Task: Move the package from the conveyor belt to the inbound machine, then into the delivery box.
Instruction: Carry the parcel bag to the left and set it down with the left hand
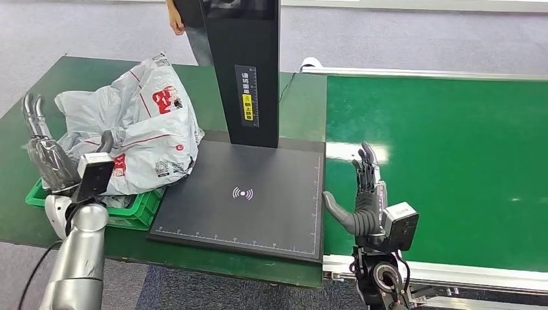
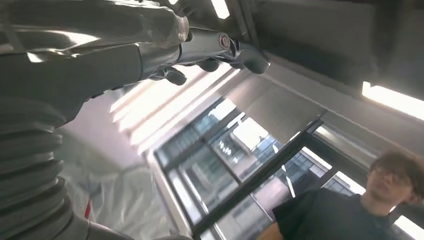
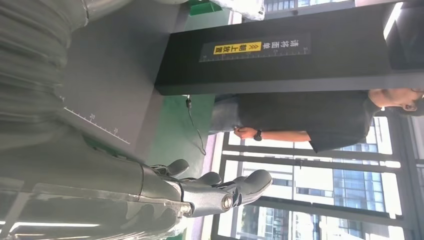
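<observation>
Far left of the inbound machine's scan plate: left hand raised, fingers up and apart, empty, just beside the green delivery box. In that box, still left of the plate: grey courier package, crumpled and heaped, standing well above the box rim, one edge hanging toward the plate; long axis hard to tell because of the crumpling. Behind the plate: black column with a yellow label, and past it a person standing, partly seen. Right of the plate, at its near corner: right hand, upright, thumb out toward the plate and fingers stretched apart, holding nothing, over the edge of the green conveyor belt. No parcel seen on the belt part in view. Judged from this: package already delivered, left hand much nearer to it than the right; next package would come from the belt side, right of the plate, so closer to the right hand.
</observation>
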### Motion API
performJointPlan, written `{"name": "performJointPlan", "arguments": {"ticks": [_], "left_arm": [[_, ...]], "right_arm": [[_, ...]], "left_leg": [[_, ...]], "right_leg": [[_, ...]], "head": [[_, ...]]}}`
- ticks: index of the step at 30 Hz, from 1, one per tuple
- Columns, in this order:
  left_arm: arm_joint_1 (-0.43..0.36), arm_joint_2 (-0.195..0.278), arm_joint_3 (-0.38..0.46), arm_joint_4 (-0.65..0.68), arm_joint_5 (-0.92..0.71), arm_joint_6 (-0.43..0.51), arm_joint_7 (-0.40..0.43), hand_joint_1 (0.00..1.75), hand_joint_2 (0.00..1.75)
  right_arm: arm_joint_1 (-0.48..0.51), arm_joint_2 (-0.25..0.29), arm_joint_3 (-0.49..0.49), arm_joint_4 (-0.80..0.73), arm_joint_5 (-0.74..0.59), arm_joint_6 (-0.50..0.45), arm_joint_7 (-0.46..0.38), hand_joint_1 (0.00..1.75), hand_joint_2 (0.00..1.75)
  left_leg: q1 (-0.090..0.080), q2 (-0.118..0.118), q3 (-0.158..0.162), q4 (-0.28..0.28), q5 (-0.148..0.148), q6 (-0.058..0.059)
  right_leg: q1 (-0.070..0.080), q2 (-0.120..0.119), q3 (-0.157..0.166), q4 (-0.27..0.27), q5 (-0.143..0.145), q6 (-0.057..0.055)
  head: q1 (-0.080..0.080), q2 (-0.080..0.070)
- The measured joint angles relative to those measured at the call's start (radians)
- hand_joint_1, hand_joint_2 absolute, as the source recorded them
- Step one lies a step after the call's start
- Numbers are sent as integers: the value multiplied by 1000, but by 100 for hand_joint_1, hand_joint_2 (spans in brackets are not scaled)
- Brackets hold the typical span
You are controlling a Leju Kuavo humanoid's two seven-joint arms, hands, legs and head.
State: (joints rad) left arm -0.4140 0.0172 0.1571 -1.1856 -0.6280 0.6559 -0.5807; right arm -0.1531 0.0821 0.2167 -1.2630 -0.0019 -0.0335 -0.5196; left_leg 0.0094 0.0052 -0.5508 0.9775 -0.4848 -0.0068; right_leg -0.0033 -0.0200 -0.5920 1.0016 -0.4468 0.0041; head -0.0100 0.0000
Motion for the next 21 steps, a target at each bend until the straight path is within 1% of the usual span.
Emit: {"name": "performJointPlan", "arguments": {"ticks": [2, 8, 9, 12, 14, 15, 17, 19, 21], "left_arm": [[20, 0, -55, -23, 110, -62, 1, 0, 175], [81, -3, -201, -96, 328, -327, -27, 0, 175], [91, -4, -220, -108, 373, -386, -28, 0, 175], [121, -8, -268, -134, 538, -602, -15, 0, 175], [139, -12, -296, -141, 610, -707, -5, 0, 175], [147, -13, -308, -142, 634, -744, 2, 0, 175], [161, -16, -330, -143, 662, -790, 16, 0, 175], [171, -18, -348, -142, 658, -805, 26, 0, 175], [178, -19, -366, -139, 637, -800, 35, 0, 175]], "right_arm": [[-3, -3, 0, 4, -2, -1, -2, 0, 175], [-12, -11, 0, 15, -7, 0, -10, 0, 175], [-13, -12, 0, 17, -7, 2, -10, 0, 175], [-18, -12, 1, 24, -7, 9, -12, 0, 175], [-20, -13, 1, 28, -7, 12, -13, 0, 175], [-22, -13, 1, 30, -6, 13, -14, 0, 175], [-23, -13, 2, 33, -4, 17, -14, 0, 175], [-23, -13, 4, 36, 1, 24, -11, 0, 175], [-25, -13, 10, 39, 8, 34, -3, 0, 175]], "left_leg": [[0, 0, 0, 0, 0, 0], [0, 0, -1, 0, -1, 0], [0, 0, -1, 0, -1, 0], [0, 0, -1, 0, -1, 0], [0, 0, -1, 0, -1, 0], [0, 0, -1, 0, -1, 0], [0, 0, -1, 0, -1, 0], [0, 0, -1, 0, -1, 0], [0, 0, -1, 0, -1, 0]], "right_leg": [[0, 0, 0, 0, 0, 0], [0, 0, 0, 0, 0, 0], [0, 0, 0, 0, 0, 0], [0, 0, -1, 0, 0, 0], [0, 0, -1, 0, 0, 0], [0, 0, -1, 0, 0, 0], [0, 0, -1, 0, 0, 0], [0, 0, -1, 0, 0, 0], [0, 0, -1, 0, 0, 0]], "head": [[0, 0], [0, 0], [0, 0], [0, 0], [0, 0], [0, 0], [0, 0], [0, 0], [0, 0]]}}
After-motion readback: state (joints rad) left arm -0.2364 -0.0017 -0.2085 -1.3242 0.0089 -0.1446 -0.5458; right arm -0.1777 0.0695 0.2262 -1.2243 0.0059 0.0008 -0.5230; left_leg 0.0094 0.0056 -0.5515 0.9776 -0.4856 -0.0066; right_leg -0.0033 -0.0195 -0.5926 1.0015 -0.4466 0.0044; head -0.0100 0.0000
